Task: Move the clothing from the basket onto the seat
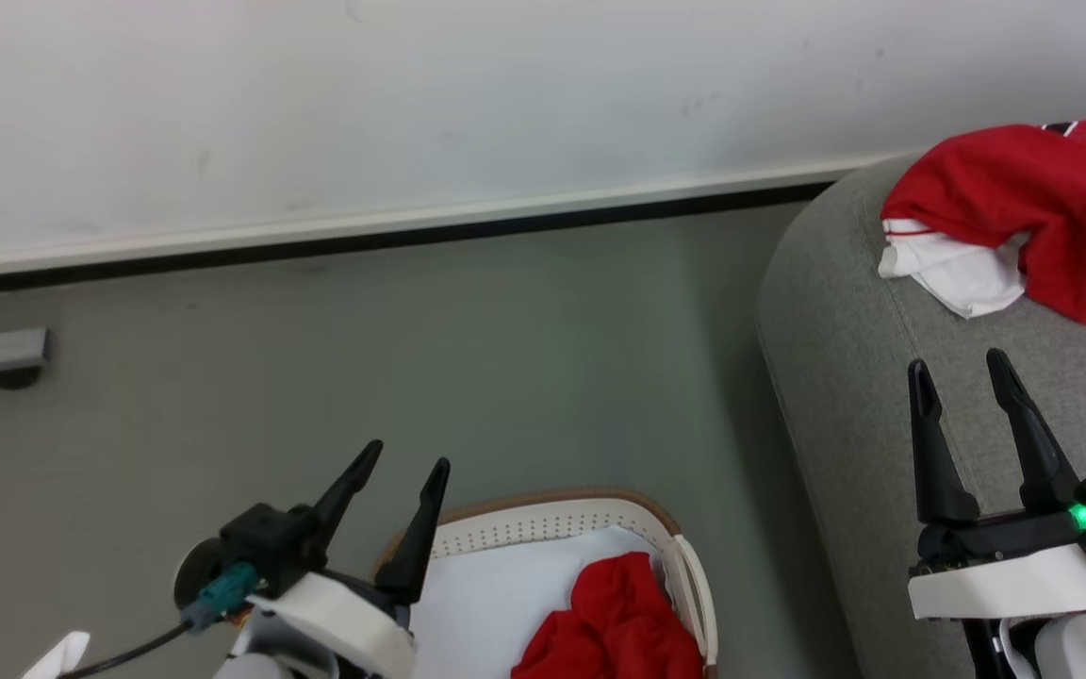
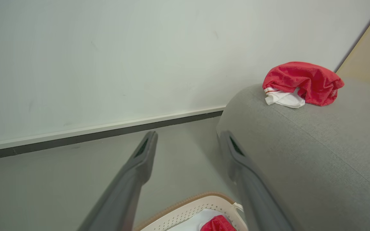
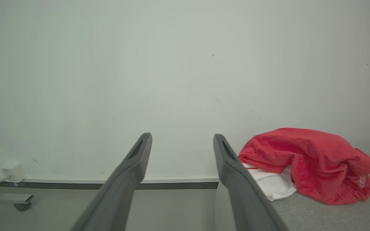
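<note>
While the left hand [image 1: 409,455] hovers near the left rim of the rounded white perforated plastic basket with a brown rim band [image 1: 524,539], its fingers stand apart with nothing between them; a crumpled bright-red fabric garment [image 1: 620,611] lies inside the basket, toward its right wall; grey floor [image 1: 505,358] runs open from the basket to the white wall [image 1: 411,94]; the large light-grey woven upholstered seat [image 1: 835,377] bulges just right of the basket; over its rounded edge the right hand [image 1: 956,362] hangs, fingers parted and empty; a red garment with white trim [image 1: 1024,207] rests on the seat, well beyond the fingertips.
</note>
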